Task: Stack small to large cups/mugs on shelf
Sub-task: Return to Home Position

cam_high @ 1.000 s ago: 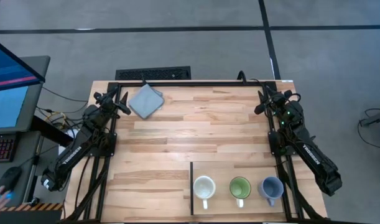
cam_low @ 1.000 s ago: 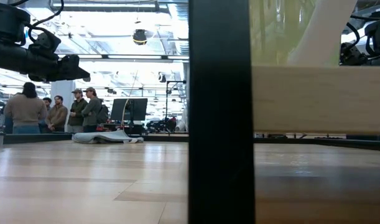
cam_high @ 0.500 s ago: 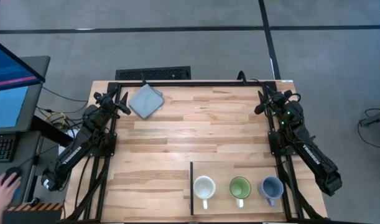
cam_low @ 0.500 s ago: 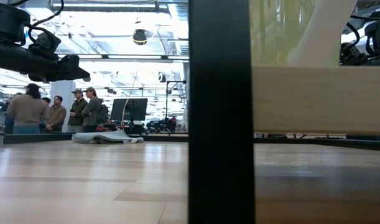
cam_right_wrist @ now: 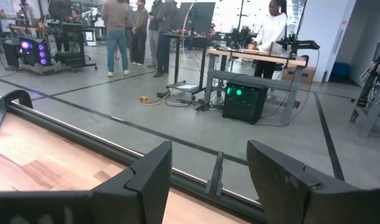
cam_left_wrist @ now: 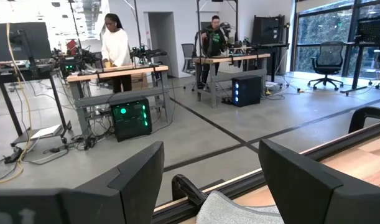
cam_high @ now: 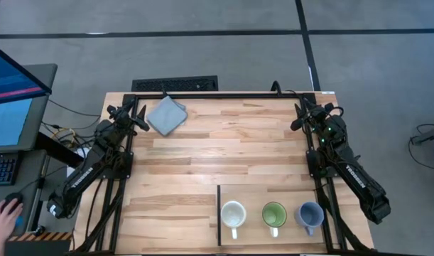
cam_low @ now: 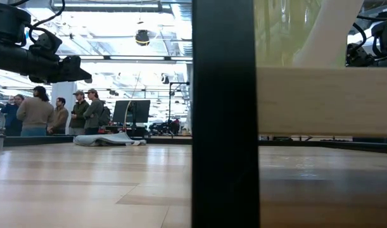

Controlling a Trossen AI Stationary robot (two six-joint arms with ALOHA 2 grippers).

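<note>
Cream-white handled mug (cam_high: 233, 213), bright green mug (cam_high: 274, 214), blue-grey mug (cam_high: 310, 214) in row on flat light-wood shelf panel (cam_high: 273, 192), unchanged. Left gripper (cam_high: 138, 116) beside grey folded cloth (cam_high: 166, 114), right gripper (cam_high: 300, 114) at far right edge: both unmoved, fingers partly open (only bystanders (cam_low: 38, 113) shifted).

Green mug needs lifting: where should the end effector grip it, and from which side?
Probably the rim, from straight above, one finger inside and one outside its far wall. The green mug stands upright, mouth up, between the white mug and blue-grey mug, so sideways approaches look crowded; its handle points to the near edge of the shelf.
</note>
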